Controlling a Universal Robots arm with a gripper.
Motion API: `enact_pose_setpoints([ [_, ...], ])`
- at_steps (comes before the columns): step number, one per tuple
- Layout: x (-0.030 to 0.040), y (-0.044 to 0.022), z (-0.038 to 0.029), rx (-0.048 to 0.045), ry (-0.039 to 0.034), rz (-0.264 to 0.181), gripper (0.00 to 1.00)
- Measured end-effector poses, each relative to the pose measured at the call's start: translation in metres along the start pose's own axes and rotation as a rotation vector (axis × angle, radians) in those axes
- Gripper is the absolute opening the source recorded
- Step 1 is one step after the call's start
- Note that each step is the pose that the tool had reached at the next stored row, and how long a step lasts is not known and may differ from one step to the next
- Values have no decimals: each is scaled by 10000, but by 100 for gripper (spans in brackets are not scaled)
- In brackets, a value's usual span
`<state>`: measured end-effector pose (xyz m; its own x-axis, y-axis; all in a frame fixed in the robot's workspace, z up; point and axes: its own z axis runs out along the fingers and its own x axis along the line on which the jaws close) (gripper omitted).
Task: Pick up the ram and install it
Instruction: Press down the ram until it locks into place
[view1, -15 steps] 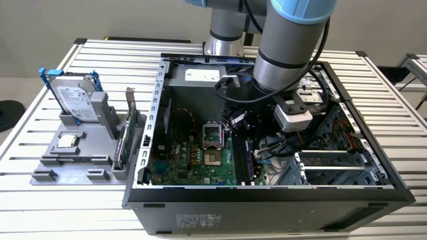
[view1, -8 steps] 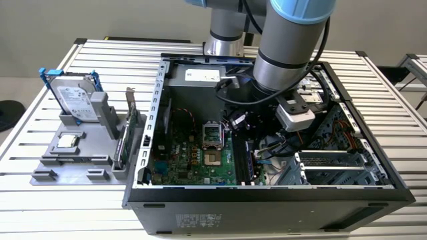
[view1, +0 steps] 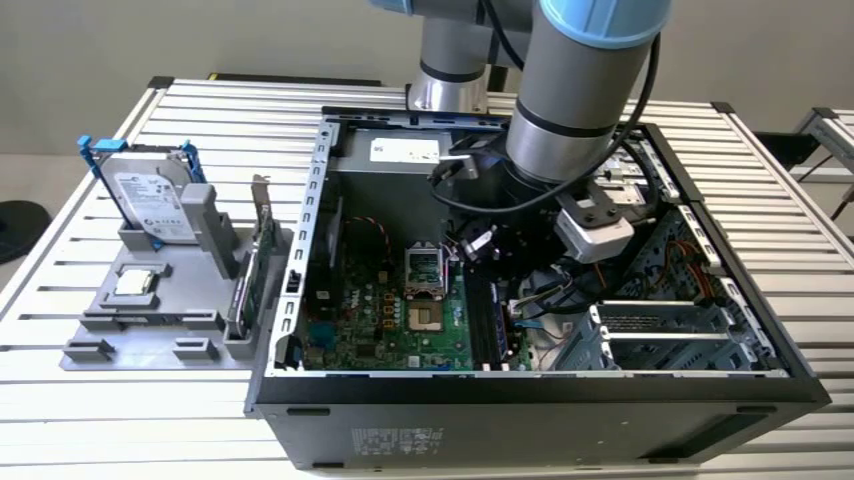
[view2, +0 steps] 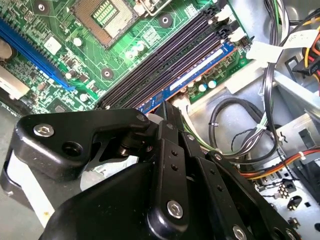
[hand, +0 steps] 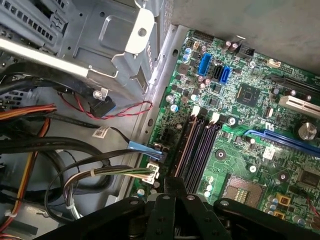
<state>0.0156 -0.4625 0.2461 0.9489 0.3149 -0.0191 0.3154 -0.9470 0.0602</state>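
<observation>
Insertion step: the gripper (view2: 167, 112), low in the second wrist view, is closed narrowly on the ram (view2: 192, 77), seated along the outermost memory slot (view2: 165, 60) at centre frame; judged next, even downward pressure until the latches catch.

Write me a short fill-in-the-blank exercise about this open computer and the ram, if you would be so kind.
1. In the second wrist view, the ram is a long ___ stick lying along the black memory slots.
2. In that view, the gripper is at one ___ of the ram.
3. The hard drive stands on the grey holder, on the exterior view's ___ of the computer case.

Missing words: blue; end; left.
</observation>
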Motion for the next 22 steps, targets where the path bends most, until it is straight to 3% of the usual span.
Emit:
enact_pose_setpoints([
  [22, 0, -3, 42, -21, 69, -1172, 0],
])
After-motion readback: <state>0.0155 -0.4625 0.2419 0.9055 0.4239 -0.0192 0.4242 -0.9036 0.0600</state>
